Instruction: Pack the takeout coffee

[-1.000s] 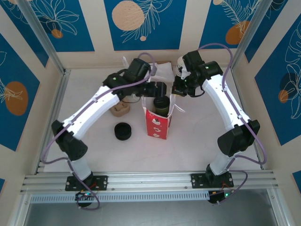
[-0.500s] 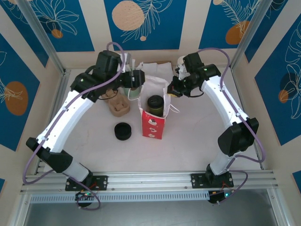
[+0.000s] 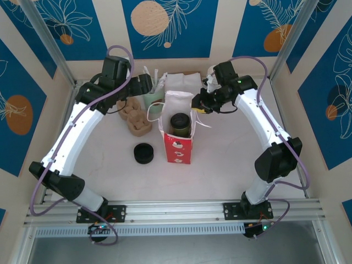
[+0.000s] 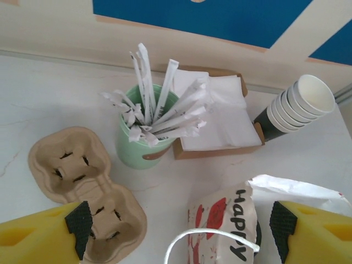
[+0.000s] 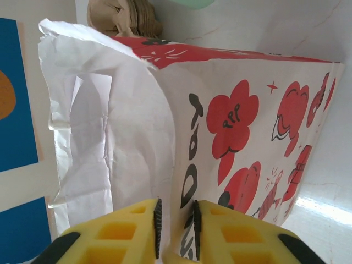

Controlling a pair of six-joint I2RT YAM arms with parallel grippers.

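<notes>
The takeout coffee (image 3: 180, 124), olive-green with a black lid, stands upright inside the open red-and-white paper bag (image 3: 177, 147) at the table's middle. My left gripper (image 3: 145, 83) hangs open to the back left of the bag, over the mint cup, holding nothing. In the left wrist view its yellow fingers (image 4: 41, 234) stand wide apart above the bag's top (image 4: 242, 217) and white handle. My right gripper (image 3: 199, 105) is at the bag's right rim. In the right wrist view its jaws (image 5: 176, 228) straddle the bag's wall (image 5: 242, 121), slightly parted.
A black round puck (image 3: 144, 153) lies left of the bag. A cardboard cup carrier (image 4: 82, 187), a mint cup of wrapped straws (image 4: 140, 146), a napkin box (image 4: 217, 121) and a stack of white cups (image 4: 300, 104) stand behind. Walls close in at the back.
My left arm has pulled back and to the left from the bag, leaving the coffee inside. The right jaws have parted a little at the bag's rim.
</notes>
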